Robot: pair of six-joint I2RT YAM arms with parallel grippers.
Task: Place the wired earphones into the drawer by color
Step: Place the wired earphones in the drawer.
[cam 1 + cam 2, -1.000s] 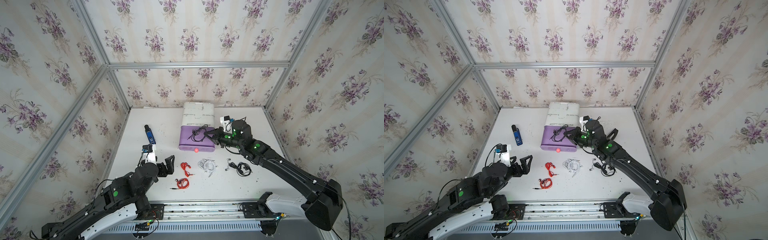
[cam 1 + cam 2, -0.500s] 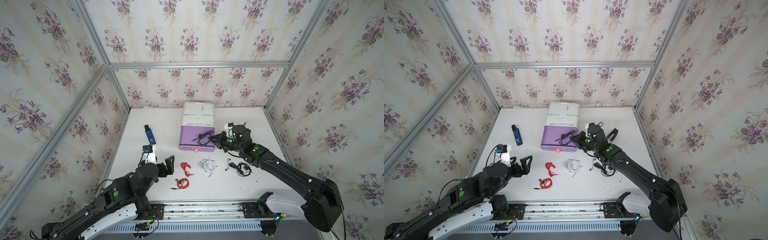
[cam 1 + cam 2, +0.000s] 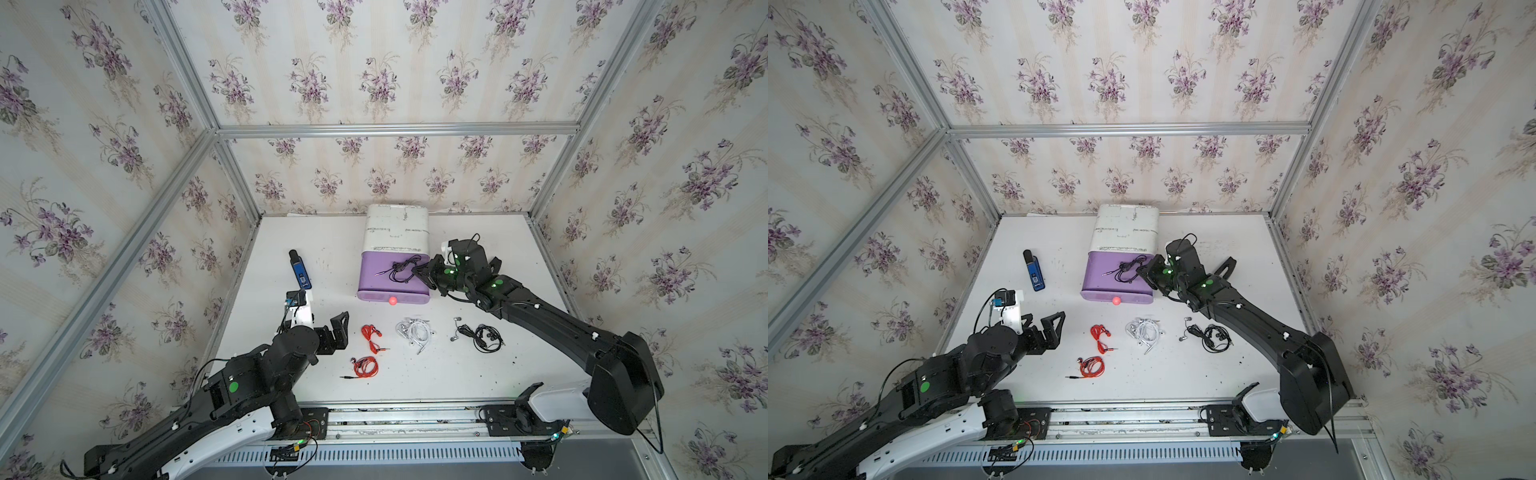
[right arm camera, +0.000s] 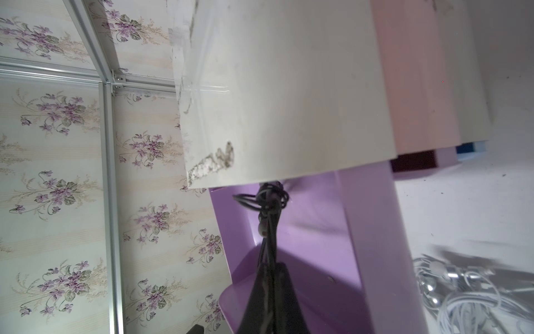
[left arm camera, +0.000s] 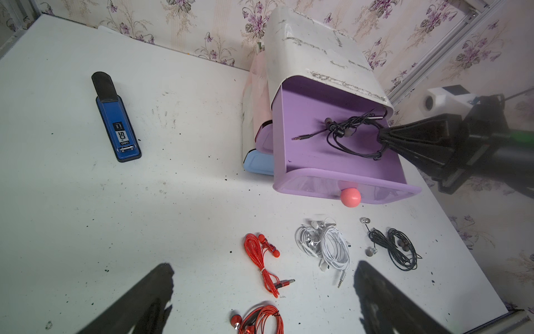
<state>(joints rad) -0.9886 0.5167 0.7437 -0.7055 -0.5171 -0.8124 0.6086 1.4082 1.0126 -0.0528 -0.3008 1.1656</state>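
Since a second ago the right gripper [image 3: 419, 272] has slid back to the drawer's [image 3: 374, 286] right edge, still clamped on the black earphones [image 3: 398, 269], whose coil now rests inside, ready for release. Left gripper [image 3: 336, 333] waits wide open beside the red earphones [image 3: 371, 337], probably its own share.

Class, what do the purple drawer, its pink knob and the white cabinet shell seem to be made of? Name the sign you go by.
Drawer: likely moulded plastic, smooth with a soft sheen; its front looks translucent. Knob: probably plastic, matte ball. Shell: likely plastic, glossy highlights, edges scuffed and dirty.
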